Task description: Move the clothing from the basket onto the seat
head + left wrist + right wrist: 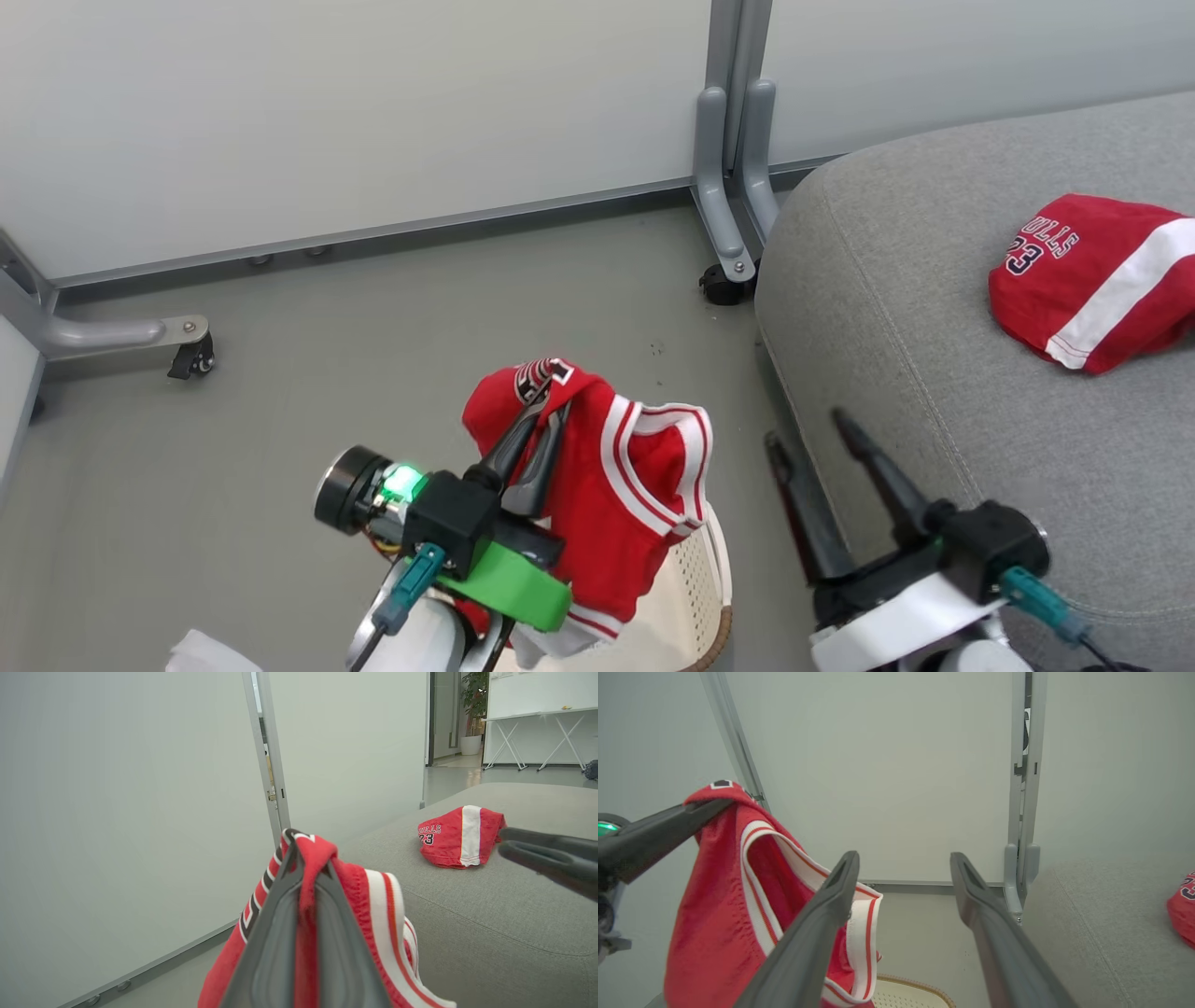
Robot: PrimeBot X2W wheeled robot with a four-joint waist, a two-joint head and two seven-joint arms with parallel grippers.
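Note:
My left gripper (551,406) is shut on a red jersey (616,485) with white trim, which hangs from the fingertips above the cream basket (691,588). The same hanging jersey (373,914) drapes over the shut fingers (280,924) in the left wrist view, and its red cloth (719,896) dangles over the basket rim (910,984) in the right wrist view. A second red garment (1097,275) with a white stripe and navy lettering lies on the grey seat (915,308). My right gripper (803,429) stands open beside the seat's edge, holding nothing.
Pale partition walls (327,112) on grey wheeled feet (724,233) stand behind the grey floor (233,448). One caster foot (187,350) sits at the left. A doorway, a potted plant (474,714) and a folding table (537,732) lie beyond the seat.

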